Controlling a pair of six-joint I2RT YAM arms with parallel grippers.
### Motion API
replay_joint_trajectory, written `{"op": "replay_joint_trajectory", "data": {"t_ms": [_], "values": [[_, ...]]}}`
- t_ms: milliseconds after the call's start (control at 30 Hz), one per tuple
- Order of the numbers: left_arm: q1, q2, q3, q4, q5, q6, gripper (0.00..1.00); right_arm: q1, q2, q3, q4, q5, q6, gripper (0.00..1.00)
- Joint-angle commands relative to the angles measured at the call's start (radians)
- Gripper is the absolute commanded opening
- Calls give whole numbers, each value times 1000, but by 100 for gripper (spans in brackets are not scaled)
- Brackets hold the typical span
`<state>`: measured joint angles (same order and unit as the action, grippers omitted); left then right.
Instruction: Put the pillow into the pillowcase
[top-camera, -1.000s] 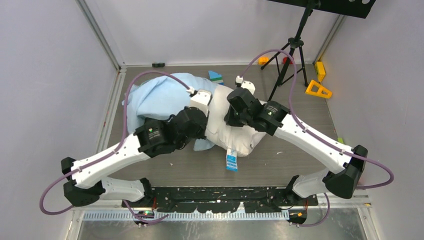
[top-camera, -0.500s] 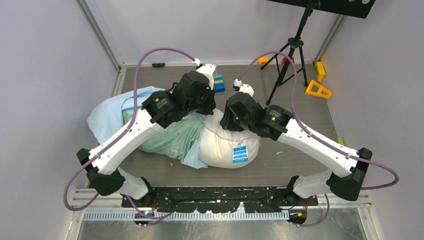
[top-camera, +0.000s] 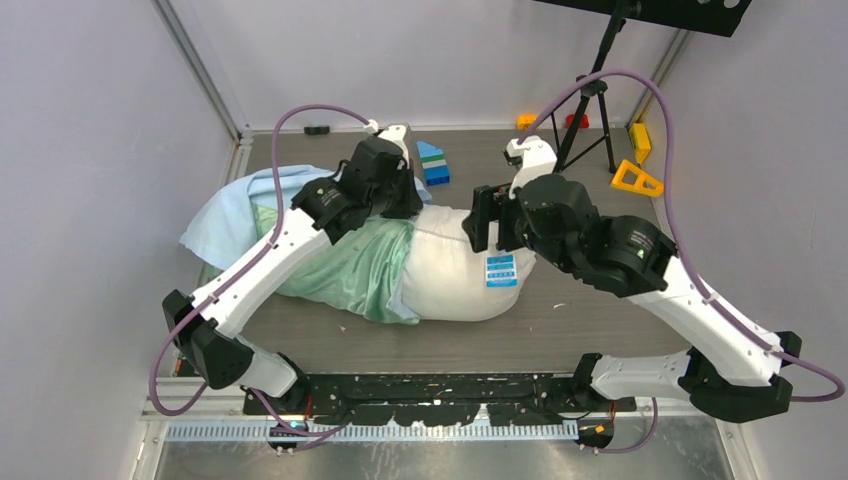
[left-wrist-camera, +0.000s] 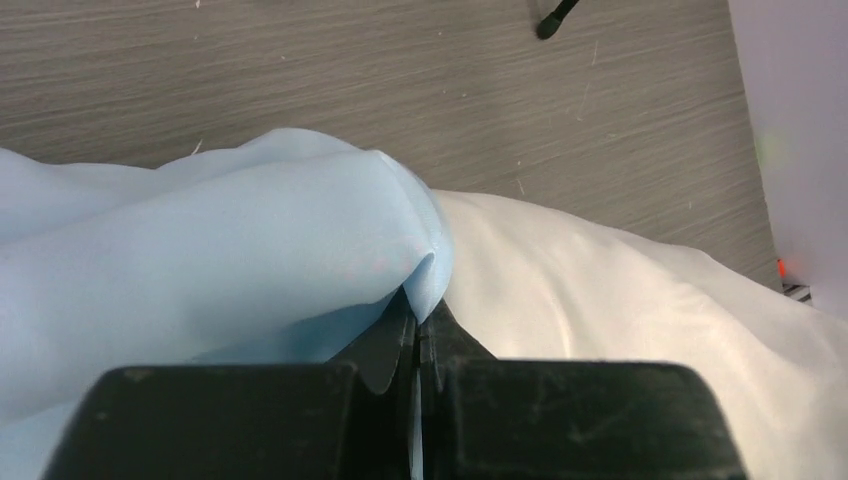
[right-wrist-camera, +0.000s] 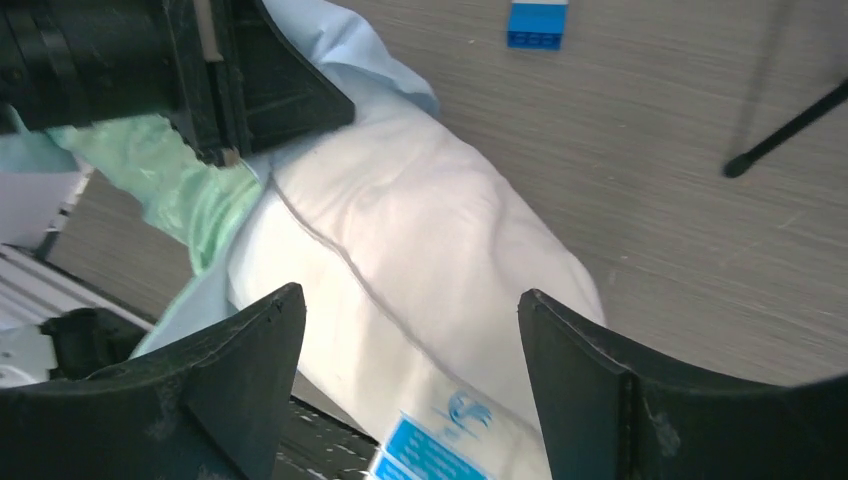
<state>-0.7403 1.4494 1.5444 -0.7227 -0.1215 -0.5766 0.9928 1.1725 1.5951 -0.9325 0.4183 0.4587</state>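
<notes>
The white pillow lies mid-table, its left end inside the pillowcase, which shows mint-green over the pillow and light blue at the far left. The blue tag faces up on the pillow's bare right end. My left gripper is shut on a fold of the light-blue pillowcase edge, right at the pillow. My right gripper hangs open above the pillow, with nothing between its fingers. In the top view the right gripper sits over the pillow's far right edge.
Blue-green blocks lie just behind the left wrist. A black tripod stands at the back right, one leg close to the pillow. A yellow triangle and a yellow block are by the right wall.
My right gripper has opened, let go of the pillow and drawn back. My left arm swung to the far side with the pillowcase edge, turning its green face up over the pillow.
</notes>
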Motion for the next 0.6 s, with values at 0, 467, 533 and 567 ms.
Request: {"op": "replay_joint_trajectory", "data": {"t_ms": [0, 467, 533, 567], "values": [[30, 8, 40, 78, 54, 9, 0, 11, -37, 16, -106, 153, -113, 84], [43, 162, 265, 111, 168, 58, 0, -253, 100, -215, 68, -156, -25, 39], [43, 183, 309, 110, 186, 54, 2, -365, 126, -239, 112, -283, 17, 7], [41, 191, 324, 111, 198, 55, 7, -386, 138, -239, 126, -296, 32, 1]]}}
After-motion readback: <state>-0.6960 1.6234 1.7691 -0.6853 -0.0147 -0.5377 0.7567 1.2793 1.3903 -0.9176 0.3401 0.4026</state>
